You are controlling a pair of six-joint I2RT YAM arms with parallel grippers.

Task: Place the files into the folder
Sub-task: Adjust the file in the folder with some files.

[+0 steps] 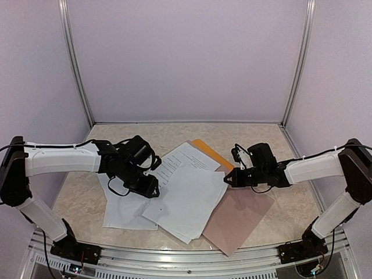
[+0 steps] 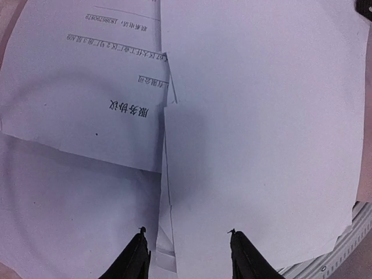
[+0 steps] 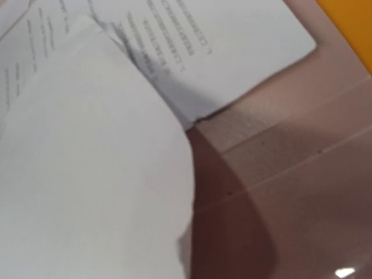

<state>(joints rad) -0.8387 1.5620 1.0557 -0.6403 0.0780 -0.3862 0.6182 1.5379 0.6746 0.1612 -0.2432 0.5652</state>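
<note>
None of the files (image 1: 187,199) are in the folder (image 1: 210,153) yet. The white sheets lie spread out, some on top of the orange folder, which peeks out behind. Your left gripper (image 1: 152,187) hangs over them, fingers apart, holding nothing. Your right gripper (image 1: 228,179) is squeezed closed by a sheet's edge. You cannot tell if it pinches the sheet.

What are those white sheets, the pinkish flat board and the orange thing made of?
White sheets: thin matte paper, printed text, one edge curling.
Pinkish board: probably matte card or plastic; flat, faint lines.
Orange thing: likely smooth plastic or card, mostly covered.
</note>
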